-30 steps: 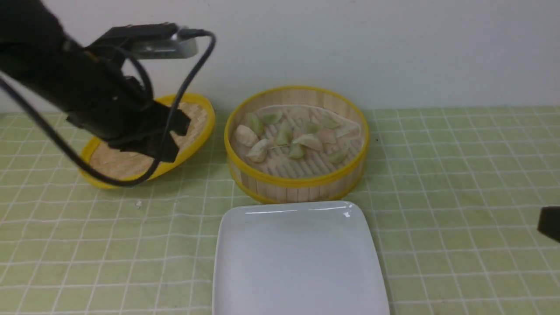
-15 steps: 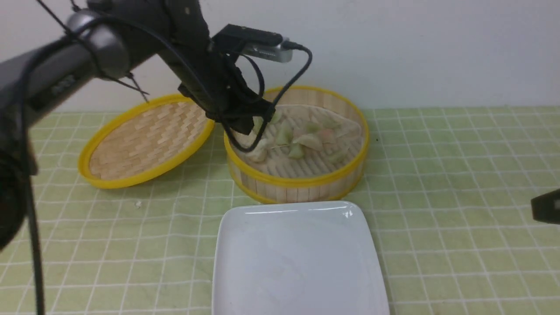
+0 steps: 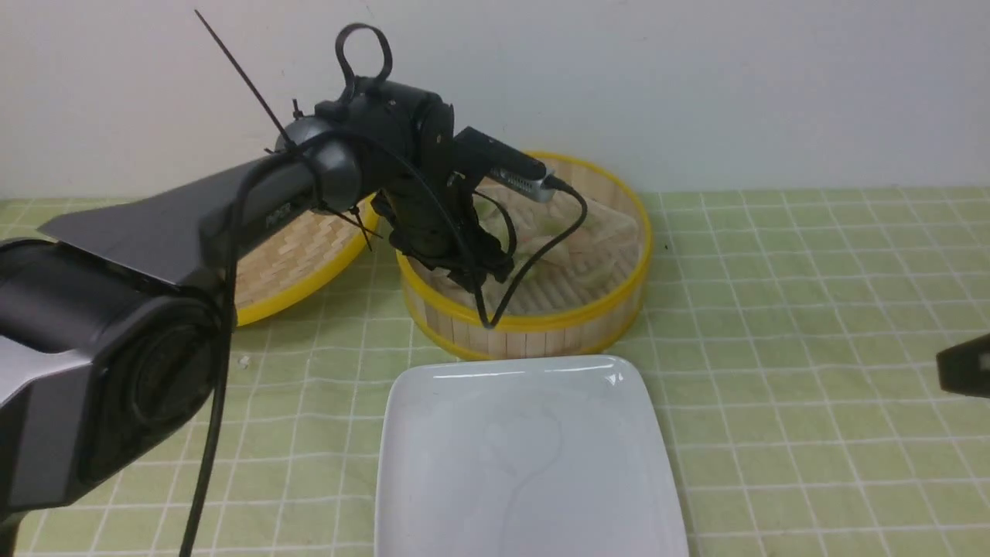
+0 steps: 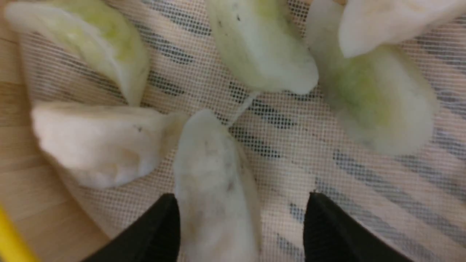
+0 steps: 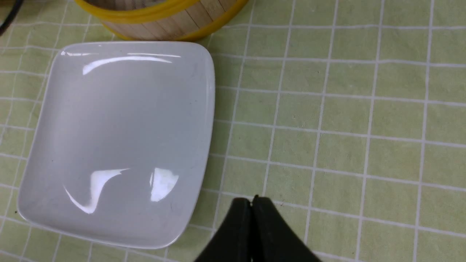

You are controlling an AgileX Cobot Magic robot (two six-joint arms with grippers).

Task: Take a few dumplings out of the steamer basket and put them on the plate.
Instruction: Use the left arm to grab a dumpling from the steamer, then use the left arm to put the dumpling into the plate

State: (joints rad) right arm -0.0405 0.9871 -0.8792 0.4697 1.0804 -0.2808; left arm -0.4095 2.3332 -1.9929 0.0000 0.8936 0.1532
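Note:
The steamer basket [image 3: 534, 321] stands at the back middle of the table, with several dumplings [image 3: 576, 240] on its white liner. My left gripper [image 3: 479, 271] reaches down inside the basket's left part. Close up, the left gripper [image 4: 242, 196] is open just above the mesh liner. A pale dumpling [image 4: 214, 182] lies between its fingers, close against one of them. Another white dumpling [image 4: 98, 142] and green dumplings [image 4: 262, 47] lie around it. The white plate [image 3: 526, 456] sits bare in front of the basket. My right gripper [image 5: 252, 199] is shut and hovers beside the plate [image 5: 120, 127].
The shallow woven lid [image 3: 302, 255] leans left of the basket, partly behind my left arm. The green checked cloth [image 3: 812, 309] covers the table. My right gripper [image 3: 963, 371] shows only as a dark tip at the right edge.
My left arm has swung right from over the lid and come down into the basket, and its jaws have opened. The right gripper has barely shifted.

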